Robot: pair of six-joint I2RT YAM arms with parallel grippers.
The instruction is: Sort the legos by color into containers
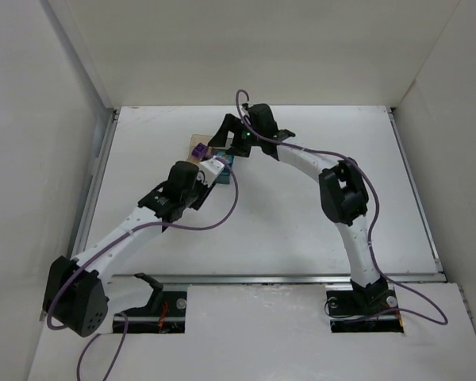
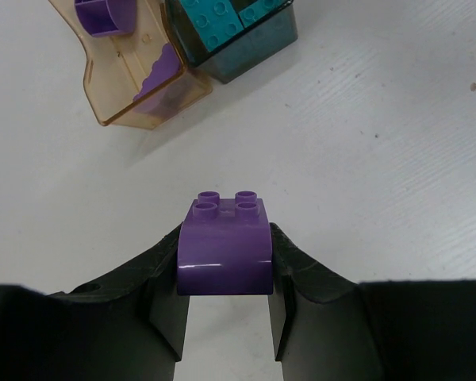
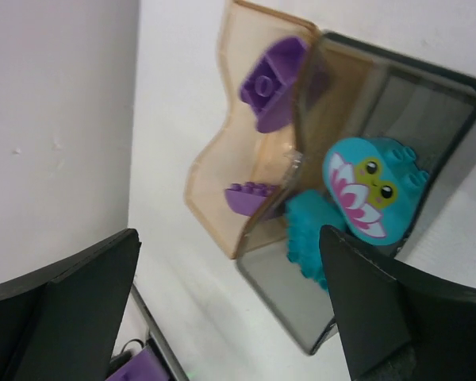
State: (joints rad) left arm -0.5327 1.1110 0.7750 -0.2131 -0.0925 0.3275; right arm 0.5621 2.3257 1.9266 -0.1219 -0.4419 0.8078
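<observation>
The purple lego (image 2: 224, 250), a glossy four-stud brick with one rounded edge, is pinched by its sides in the left gripper (image 2: 226, 270), over the table (image 2: 365, 159) just near of the two boxes. They touch side by side: the amber container (image 2: 131, 95) on the left holds two purple bricks (image 2: 103, 14), and the grey container (image 2: 250, 55) on the right holds teal bricks (image 2: 214, 20), one an oval piece (image 3: 373, 190) printed with a pink flower and eyes. The right gripper (image 3: 230, 254) hangs over both with jaws spread wide, holding nothing.
</observation>
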